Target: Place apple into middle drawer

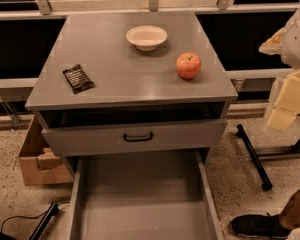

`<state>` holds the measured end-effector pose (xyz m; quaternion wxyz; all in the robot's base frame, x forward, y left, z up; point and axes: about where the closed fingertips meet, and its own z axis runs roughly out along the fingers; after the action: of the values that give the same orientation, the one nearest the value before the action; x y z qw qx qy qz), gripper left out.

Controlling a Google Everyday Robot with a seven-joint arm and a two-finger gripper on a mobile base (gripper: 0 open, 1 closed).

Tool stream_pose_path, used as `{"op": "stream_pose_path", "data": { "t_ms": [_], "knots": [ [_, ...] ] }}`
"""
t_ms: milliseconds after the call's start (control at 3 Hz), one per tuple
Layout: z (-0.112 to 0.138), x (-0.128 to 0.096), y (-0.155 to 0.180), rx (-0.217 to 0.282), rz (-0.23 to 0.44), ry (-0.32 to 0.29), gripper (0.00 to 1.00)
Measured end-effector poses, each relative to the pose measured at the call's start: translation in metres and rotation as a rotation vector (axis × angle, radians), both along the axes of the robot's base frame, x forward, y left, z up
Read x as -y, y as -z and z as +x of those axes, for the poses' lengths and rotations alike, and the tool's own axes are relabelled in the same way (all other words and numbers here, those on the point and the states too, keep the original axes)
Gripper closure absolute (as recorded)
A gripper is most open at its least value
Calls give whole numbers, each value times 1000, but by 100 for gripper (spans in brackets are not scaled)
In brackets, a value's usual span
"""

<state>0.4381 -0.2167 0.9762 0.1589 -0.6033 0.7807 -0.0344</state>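
1. Apple (188, 65): red-orange with a yellowish patch, resting on the grey cabinet surface (125, 81) near its right edge (not in any drawer).
2. Middle drawer (142, 199): pulled far out below the cabinet front; bare flat grey floor, thin side walls.
3. Upper drawer (80, 140): grey front panel with a black handle (138, 137), standing slightly out, with a dark gap above it.
4. White bowl (146, 37): upright near the back of the surface, behind and left of the apple, apart from it.
5. Black snack packet (78, 78): lying flat toward the left side of the surface.
6. Gripper (285, 106): cream-coloured, at the right edge of the view, off the cabinet and well apart from the apple; whether it is clenched or released cannot be told.
7. Cardboard box (37, 164): on the speckled floor, left of the cabinet.
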Motion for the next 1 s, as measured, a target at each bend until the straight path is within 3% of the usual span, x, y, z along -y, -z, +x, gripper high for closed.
{"op": "stream_pose_path", "data": {
  "t_ms": [333,667,1000],
  "knots": [
    [0,0,0,0,0,0,0],
    [28,10,5,94,45,9,0],
    [76,30,14,208,120,90,0]
  ]
}}
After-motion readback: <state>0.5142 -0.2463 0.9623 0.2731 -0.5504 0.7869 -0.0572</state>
